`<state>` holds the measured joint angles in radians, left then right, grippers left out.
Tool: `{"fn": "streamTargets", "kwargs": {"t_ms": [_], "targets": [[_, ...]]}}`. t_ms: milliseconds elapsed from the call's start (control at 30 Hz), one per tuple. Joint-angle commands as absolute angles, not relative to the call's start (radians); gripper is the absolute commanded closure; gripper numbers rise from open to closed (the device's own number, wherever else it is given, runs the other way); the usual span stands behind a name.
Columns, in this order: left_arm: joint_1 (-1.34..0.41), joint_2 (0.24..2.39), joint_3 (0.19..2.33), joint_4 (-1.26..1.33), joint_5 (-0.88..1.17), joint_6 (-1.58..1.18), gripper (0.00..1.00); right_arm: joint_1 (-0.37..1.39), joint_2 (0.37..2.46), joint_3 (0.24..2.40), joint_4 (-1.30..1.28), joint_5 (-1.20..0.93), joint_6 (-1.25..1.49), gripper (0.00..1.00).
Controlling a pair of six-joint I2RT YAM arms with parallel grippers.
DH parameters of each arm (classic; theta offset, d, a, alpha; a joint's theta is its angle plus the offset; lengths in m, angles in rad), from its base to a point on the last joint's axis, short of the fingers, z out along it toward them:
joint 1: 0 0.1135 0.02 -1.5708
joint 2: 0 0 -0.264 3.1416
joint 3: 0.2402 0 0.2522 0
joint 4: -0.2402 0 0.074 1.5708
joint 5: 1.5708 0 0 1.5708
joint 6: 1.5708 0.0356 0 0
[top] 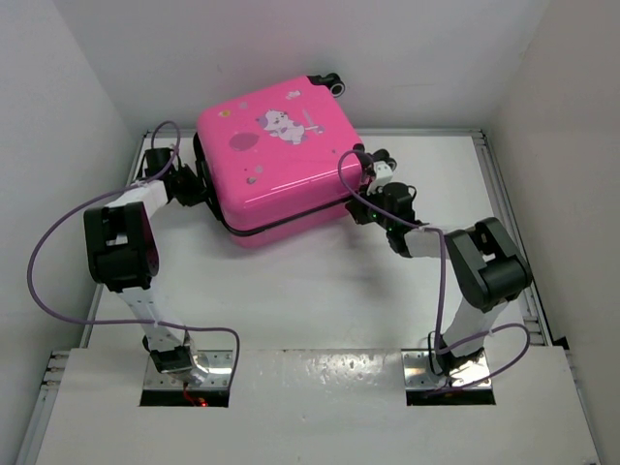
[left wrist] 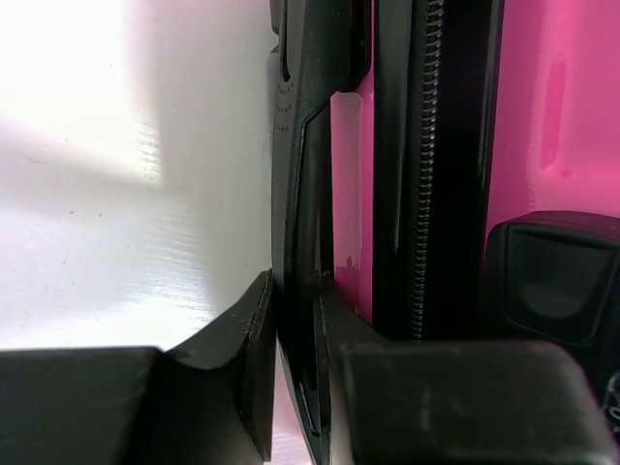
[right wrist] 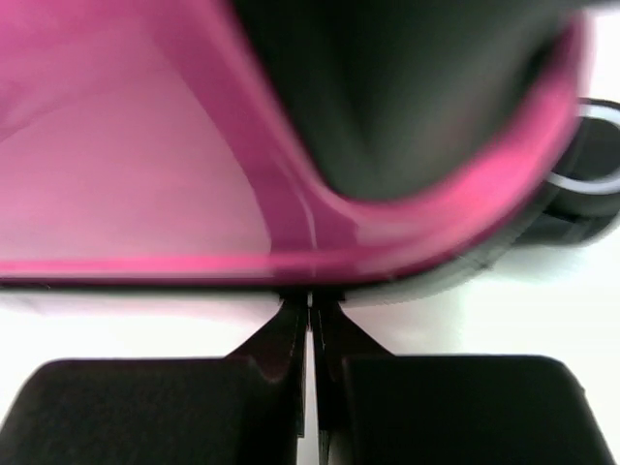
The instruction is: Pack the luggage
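The luggage is a hot-pink hard-shell case with a white cartoon animal print. It lies tilted at the back middle of the table with its lid down over a dark seam. My left gripper is at its left side. In the left wrist view that gripper is shut on a thin black strip beside the zipper and pink shell. My right gripper is at the case's right corner. In the right wrist view it is shut, with its tips against the pink shell's lower edge.
The white table is boxed in by white walls on the left, right and back. Metal rails run along its sides. Black wheels stick out at the case's far corner. Purple cables loop beside both arms.
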<state>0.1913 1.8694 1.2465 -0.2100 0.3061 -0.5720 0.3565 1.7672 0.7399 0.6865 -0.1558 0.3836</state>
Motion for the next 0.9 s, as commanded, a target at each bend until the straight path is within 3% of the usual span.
{"fn": "streamTargets", "kwargs": {"t_ms": [0, 333, 867], "targets": [[0.253, 1.948, 1.252, -0.405, 0.152, -0.457, 1.00, 0.292, 1.697, 0.719, 0.730, -0.065, 0.322, 1.00], [0.321, 2.062, 1.468, -0.524, 0.074, -0.345, 1.00, 0.215, 1.701, 0.727, 0.732, -0.025, 0.262, 1.00], [0.354, 2.336, 1.940, -0.583, 0.031, -0.189, 1.00, 0.072, 1.937, 1.038, 0.721, -0.092, 0.210, 1.00]]}}
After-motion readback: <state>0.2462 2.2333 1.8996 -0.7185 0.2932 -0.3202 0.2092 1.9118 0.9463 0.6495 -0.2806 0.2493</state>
